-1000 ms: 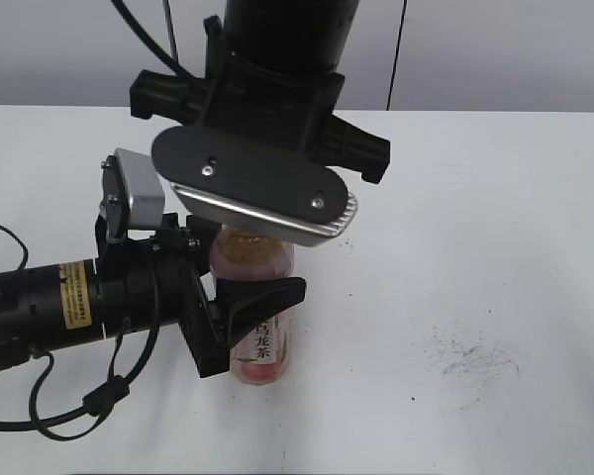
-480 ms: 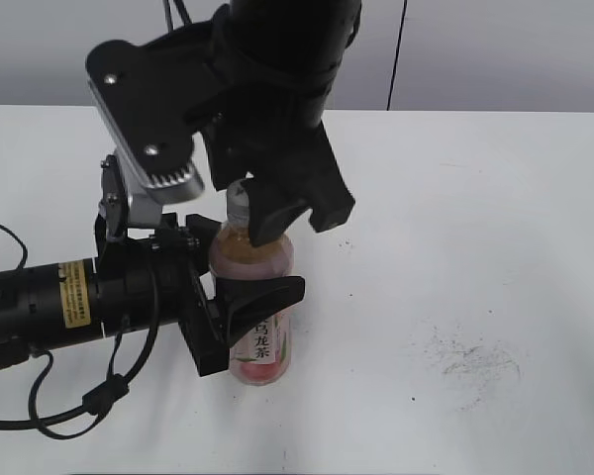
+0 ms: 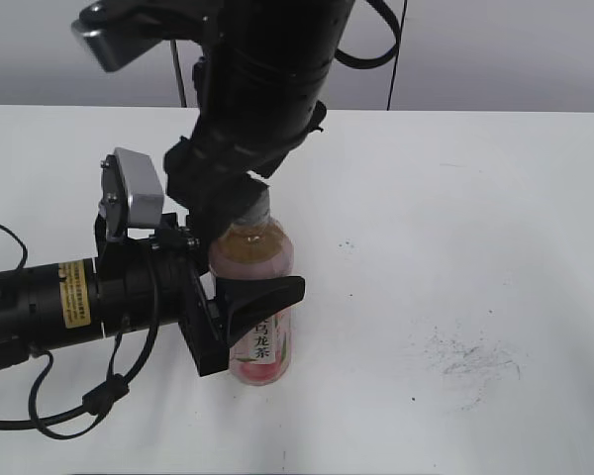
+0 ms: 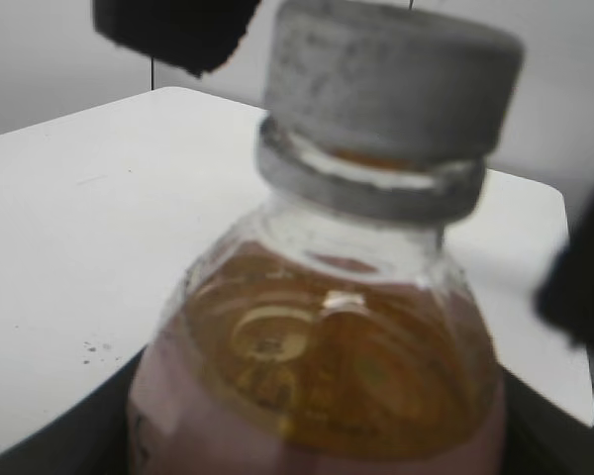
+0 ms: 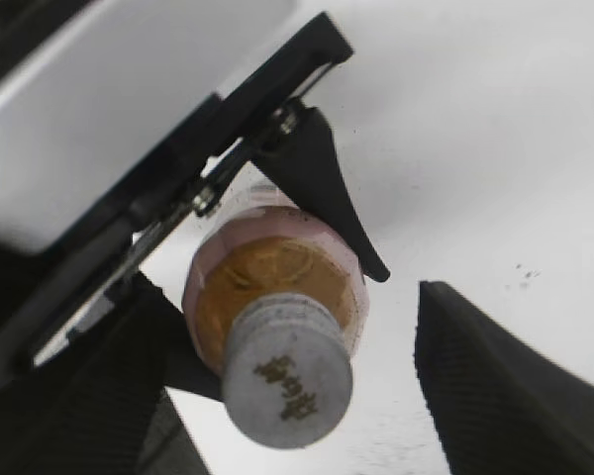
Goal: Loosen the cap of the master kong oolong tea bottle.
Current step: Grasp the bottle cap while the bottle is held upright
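The master kong oolong tea bottle [image 3: 257, 317] stands upright on the desk [image 3: 455, 218], the left tool [image 3: 240, 302] clamped on its body from nine o'clock, the right tool [image 3: 223, 203] directly above the cap [image 5: 287, 373], straddling it.

table [image 3: 495, 198]: white, dark scuffs | wall [image 3: 495, 49]: plain grey

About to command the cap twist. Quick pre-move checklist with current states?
1. Master kong oolong tea bottle upright on table: ok.
2. Left gripper clamped around the bottle body: ok.
3. Cap seated on neck, nothing covering its top: ok.
4. Right gripper jaws astride the cap: ok, open, one on each side.
5. Right jaws gripping the cap: not ok, gaps visible on both sides.
6. Cap already loosened: cannot tell.
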Robot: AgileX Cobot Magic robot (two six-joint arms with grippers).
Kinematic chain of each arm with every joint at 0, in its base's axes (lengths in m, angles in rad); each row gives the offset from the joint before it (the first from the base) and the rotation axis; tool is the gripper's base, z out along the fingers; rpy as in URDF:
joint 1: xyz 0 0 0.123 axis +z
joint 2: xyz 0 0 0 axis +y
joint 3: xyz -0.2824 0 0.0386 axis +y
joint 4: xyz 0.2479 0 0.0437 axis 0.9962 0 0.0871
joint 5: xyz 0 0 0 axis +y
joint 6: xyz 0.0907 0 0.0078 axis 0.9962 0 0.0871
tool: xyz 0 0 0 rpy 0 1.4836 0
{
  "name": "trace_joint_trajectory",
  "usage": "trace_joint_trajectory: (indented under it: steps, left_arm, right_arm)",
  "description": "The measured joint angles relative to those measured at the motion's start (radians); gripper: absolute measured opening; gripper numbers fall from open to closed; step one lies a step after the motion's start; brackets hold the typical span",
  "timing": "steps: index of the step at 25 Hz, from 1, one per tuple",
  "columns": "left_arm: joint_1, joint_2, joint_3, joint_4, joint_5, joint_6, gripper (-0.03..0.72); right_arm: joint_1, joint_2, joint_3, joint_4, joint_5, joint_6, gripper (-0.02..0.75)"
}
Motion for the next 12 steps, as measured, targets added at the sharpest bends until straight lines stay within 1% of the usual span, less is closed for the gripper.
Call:
trace_joint_trajectory:
  steps: [2,5,9,12]
  left_arm:
    - [0.000,0.000,0.000,0.000,0.000,0.000,0.445]
    - [0.000,0.000,0.000,0.000,0.000,0.000,0.445]
    - [0.000,0.000,0.000,0.000,0.000,0.000,0.445]
    - [0.000,0.000,0.000,0.000,0.000,0.000,0.445]
  right_arm:
    - [0.000,0.000,0.000,0.000,-0.007,0.166,0.585]
    - [0.000,0.000,0.000,0.000,0.007,0.317,0.571]
    - [0.000,0.000,0.000,-0.007,0.034,0.377,0.530]
    - [0.000,0.000,0.000,-0.013,0.038,0.393,0.521]
